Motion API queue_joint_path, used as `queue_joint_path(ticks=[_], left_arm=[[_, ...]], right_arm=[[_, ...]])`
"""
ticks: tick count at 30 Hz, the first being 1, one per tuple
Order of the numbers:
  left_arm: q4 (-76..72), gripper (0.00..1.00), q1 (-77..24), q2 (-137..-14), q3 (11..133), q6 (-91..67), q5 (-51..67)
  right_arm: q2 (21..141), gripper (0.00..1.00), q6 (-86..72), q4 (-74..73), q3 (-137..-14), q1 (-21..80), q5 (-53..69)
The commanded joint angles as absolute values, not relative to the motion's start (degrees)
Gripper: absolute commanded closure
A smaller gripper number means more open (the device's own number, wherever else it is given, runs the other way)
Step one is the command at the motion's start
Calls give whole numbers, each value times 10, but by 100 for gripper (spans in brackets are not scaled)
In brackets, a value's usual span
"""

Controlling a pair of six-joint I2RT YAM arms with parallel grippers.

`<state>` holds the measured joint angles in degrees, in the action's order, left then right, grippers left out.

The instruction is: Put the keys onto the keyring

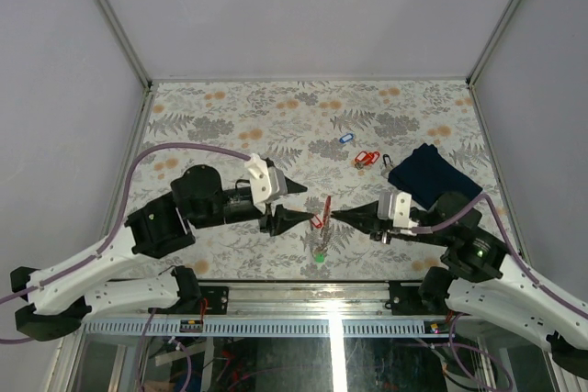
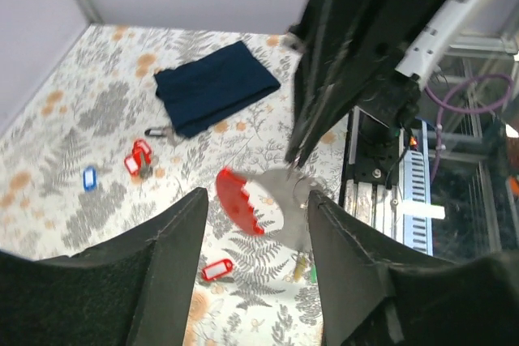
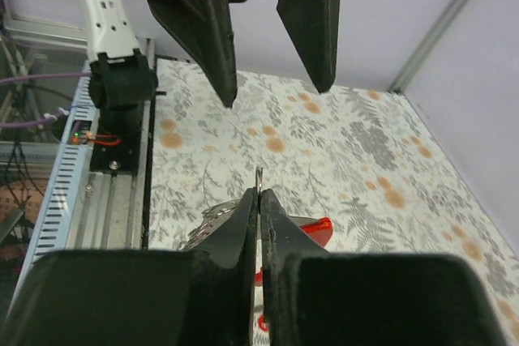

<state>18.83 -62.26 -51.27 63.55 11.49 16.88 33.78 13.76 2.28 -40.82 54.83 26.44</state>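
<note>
The right gripper [image 1: 335, 215] is pinching the keyring [image 3: 258, 177] between closed jaws, with a red-tagged key [image 2: 238, 200] hanging from it above the table's [image 1: 230, 107] near edge. The left gripper [image 1: 309, 202] is facing it with jaws spread wide. Other keys [image 1: 366, 159] are lying near the navy cloth [image 1: 425, 172].

no legible text, labels or numbers anywhere

Keyring [image 2: 293, 190] aloft, red-tagged key [image 2: 238, 200] dangling; green-tagged key [image 1: 319, 257] near; blue-tagged key [image 1: 345, 138], red-tagged pair [image 1: 366, 159] lying farther off.
</note>
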Motion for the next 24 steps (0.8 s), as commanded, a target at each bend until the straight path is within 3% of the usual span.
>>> queue_joint_path(ticks=[1, 5, 10, 17, 24], left_arm=[[118, 46, -624, -492, 589, -5, 42], [142, 46, -624, -497, 570, -81, -37], [206, 44, -625, -541, 576, -138, -53], [189, 39, -624, -565, 536, -127, -45], [154, 37, -623, -546, 486, -124, -109]], right_arm=[[284, 100, 157, -20, -400, 551, 198], [244, 100, 188, -67, -389, 551, 187], [208, 100, 221, -75, -388, 550, 216], [181, 100, 213, 35, -380, 550, 273], [195, 99, 209, 109, -380, 551, 319]])
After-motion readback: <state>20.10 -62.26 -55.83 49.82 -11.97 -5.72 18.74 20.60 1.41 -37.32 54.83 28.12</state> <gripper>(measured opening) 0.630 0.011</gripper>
